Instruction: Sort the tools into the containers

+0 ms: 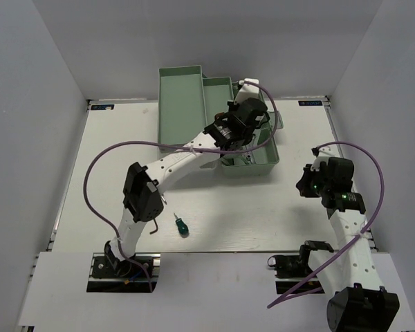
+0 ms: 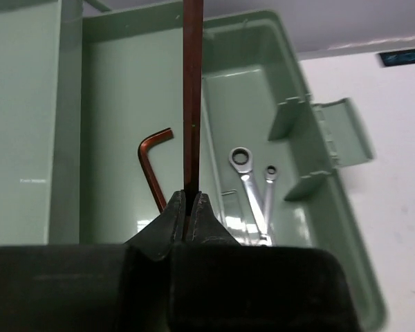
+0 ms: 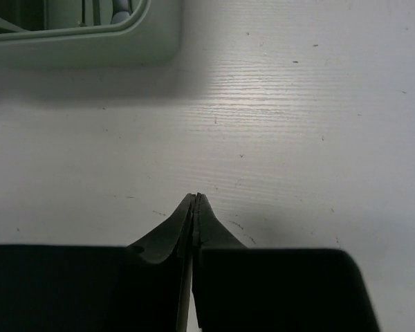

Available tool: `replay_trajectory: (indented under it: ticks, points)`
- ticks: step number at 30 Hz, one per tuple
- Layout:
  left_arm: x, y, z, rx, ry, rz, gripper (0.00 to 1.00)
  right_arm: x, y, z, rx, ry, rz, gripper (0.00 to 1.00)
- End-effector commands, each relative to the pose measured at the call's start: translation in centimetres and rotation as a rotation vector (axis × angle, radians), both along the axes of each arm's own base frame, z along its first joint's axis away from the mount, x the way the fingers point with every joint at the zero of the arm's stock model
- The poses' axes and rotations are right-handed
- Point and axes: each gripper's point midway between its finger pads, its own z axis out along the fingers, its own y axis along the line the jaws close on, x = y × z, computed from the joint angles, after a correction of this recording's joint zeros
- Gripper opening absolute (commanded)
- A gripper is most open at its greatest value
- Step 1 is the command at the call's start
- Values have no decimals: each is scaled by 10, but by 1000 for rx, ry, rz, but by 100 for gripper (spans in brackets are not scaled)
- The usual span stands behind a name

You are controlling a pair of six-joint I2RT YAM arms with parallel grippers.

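Your left gripper [image 2: 191, 202] hangs over the toolbox [image 1: 182, 104] at the far edge of the table [image 1: 263, 221]. Its fingers pinch one end of a hex key [image 2: 192, 97], and the long shaft sticks straight out past the tips, above the open compartment. On that compartment's floor lie a second hex key [image 2: 152, 169] and, toward the latch side, two wrenches [image 2: 249, 183]. From the wrist view you cannot tell whether a divider stands between them.

Your right gripper [image 3: 196, 202] has its fingers pressed together on nothing. It hovers over bare table off the toolbox's near right corner, well out of the way.

The weak point is the grip. You hold a thin steel bar by its very end, so any quick move may let it swivel in the pinch or slide out. If you let go from this height it could bounce, land across the wrenches, or come to rest propped on the rim — lower it first, and aim for the side where the second hex key lies.

Mind the way back too. A third hex key [image 1: 155, 225] and a screwdriver [image 1: 182, 225] wait near the table's front left, just beside the left arm's lower link. A careless swing there could sweep them toward the near edge.
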Motion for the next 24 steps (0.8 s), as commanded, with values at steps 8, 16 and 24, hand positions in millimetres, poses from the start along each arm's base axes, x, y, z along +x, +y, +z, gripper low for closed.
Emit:
replay_trajectory:
  ticks: [8, 16, 24]
  points:
    - [50, 27, 1, -29, 6, 48, 27, -9, 36, 6, 124, -17, 211, 45]
    - [44, 23, 27, -88, -3, -27, 68, -26, 63, 8, 212, -15, 387, 50]
    - [-63, 79, 99, -268, -8, -157, 26, -67, 125, 22, 327, -59, 820, 24]
